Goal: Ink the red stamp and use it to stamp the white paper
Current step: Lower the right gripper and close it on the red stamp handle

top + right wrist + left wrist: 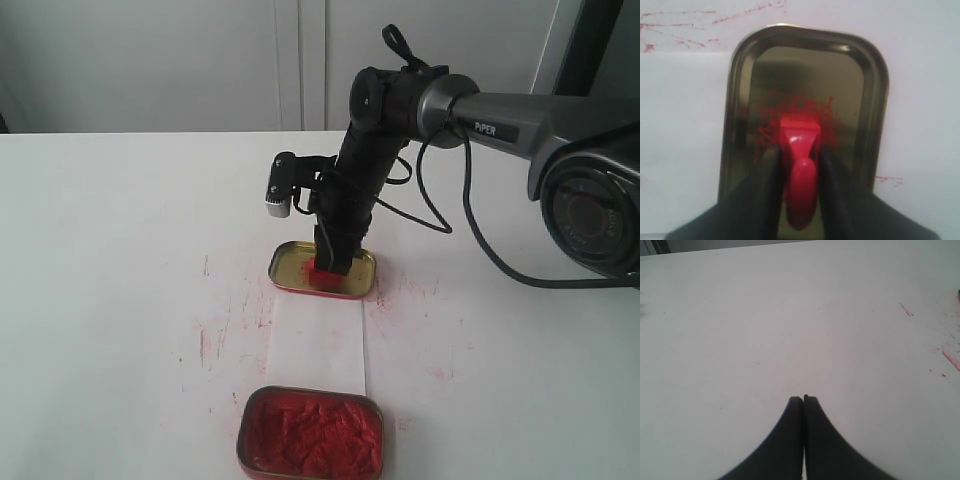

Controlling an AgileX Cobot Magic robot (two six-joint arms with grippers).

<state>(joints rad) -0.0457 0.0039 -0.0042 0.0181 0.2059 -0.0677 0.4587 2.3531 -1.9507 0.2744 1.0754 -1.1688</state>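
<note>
Red stamp (800,142) is standing upright in the far tin (284,262), right pincer (800,151) clamping its handle; left pincer (803,400) sitting closed.

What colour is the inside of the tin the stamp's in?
The tin is dull gold, splattered red around the red stamp; clearest in the right wrist view.

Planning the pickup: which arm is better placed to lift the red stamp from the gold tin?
Right. The right gripper has jaws against both sides of the stamp in the tin; the left gripper is shut over the table elsewhere.
</note>
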